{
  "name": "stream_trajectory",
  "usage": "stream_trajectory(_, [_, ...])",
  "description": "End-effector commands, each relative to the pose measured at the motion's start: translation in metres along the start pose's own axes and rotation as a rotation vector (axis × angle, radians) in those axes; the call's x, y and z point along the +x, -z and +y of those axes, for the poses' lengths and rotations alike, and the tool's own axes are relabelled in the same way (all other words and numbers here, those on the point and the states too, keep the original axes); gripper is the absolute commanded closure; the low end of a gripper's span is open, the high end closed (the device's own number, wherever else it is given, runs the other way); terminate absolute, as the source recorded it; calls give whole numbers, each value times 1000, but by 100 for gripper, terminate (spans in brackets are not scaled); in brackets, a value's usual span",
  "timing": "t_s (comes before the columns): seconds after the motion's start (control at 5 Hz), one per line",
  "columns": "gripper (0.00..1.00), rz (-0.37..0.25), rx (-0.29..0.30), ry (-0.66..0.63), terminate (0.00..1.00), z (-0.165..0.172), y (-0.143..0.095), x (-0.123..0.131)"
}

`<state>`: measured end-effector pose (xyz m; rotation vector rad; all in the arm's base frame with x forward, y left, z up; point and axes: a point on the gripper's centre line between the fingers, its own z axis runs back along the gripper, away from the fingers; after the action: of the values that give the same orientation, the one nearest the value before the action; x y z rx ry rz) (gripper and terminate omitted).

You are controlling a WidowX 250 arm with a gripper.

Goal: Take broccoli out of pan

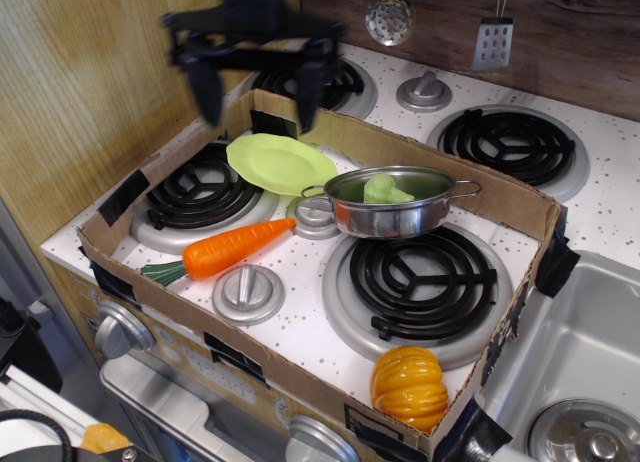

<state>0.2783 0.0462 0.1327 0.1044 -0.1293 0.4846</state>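
Toy stove: broccoli (385, 189) sits in pan (392, 203), claw (256, 90) spread above.

pale-green broccoli (384, 189) upright inside shiny steel pan (392, 218)

We see open air above the pan (392, 214), whose low rim leaves the broccoli (381, 189) reachable from the top. The cardboard wall (440, 168) rises just behind the pan. The yellow-green plate (281, 163) sits close on the pan's left, the carrot (222, 249) nearer the front.
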Motion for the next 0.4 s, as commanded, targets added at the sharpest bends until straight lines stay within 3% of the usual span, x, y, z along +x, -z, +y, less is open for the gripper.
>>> stream_trajectory(0.0, [0,-121,-25,-11,0,-29,2,35])
stream_trajectory(0.2, [0,-139,-27,-11,0,-40,17,36])
